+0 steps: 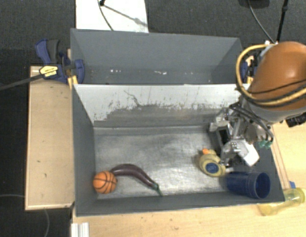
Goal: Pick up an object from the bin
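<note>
- The gripper (227, 157) hangs low in the lower right of the bin (158, 107), just right of a small yellow toy (211, 167) with a blue round face.
- From this angle I cannot tell whether the gripper is parted or closed, and nothing is visibly held in it.
- The yellow toy lies on the bin floor, touching or nearly touching the gripper's lower end. It is squat and roundish, with its blue face turned up toward the camera.
- Its long axis is faint and seems to run from upper left to lower right, with a small orange part at the upper left end.
- A blue cup (248, 184) lies on its side just below and right of the gripper, against the bin's lower right corner. Its long axis is nearly level in the frame, and its mouth probably points right.
- A purple aubergine (135, 174) lies in the lower left part, curving from left down to the right, with its green stem toward the front wall.
- A small basketball (104, 181) sits touching the aubergine's left end, near the left wall.
- The floor is scuffed grey metal, and the middle and upper stretch is bare.
- The toy has open floor to its left and above it. The cup and the front wall crowd its lower right.
- The arm's orange cover (281, 68) sits above the bin's right rim.
</note>
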`<state>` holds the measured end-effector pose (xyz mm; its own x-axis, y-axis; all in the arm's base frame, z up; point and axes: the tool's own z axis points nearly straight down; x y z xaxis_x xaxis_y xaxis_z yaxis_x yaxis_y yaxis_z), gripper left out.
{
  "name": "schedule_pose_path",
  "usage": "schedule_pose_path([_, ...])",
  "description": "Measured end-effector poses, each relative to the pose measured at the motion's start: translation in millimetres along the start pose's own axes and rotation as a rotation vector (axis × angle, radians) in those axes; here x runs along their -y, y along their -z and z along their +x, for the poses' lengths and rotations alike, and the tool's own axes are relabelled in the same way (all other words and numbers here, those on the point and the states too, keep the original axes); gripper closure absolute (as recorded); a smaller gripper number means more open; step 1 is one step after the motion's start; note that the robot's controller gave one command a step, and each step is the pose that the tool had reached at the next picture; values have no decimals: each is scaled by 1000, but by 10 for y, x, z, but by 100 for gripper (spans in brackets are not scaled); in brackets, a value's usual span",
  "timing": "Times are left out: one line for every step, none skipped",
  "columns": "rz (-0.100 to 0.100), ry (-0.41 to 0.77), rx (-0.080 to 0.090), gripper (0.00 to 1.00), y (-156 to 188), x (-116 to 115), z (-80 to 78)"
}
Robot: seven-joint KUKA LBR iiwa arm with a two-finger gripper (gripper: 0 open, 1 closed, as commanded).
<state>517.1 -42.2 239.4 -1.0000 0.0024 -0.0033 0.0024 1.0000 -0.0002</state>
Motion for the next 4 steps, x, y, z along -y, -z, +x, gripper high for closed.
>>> schedule_pose_path([0, 0, 0, 0, 0, 0, 0])
schedule_pose_path([1, 40, 9, 0, -405, 15, -105])
schedule_pose_path([-12, 323, 26, 100, -1568, 258, 153])
schedule_pose_path([-12, 323, 26, 100, -1569, 258, 153])
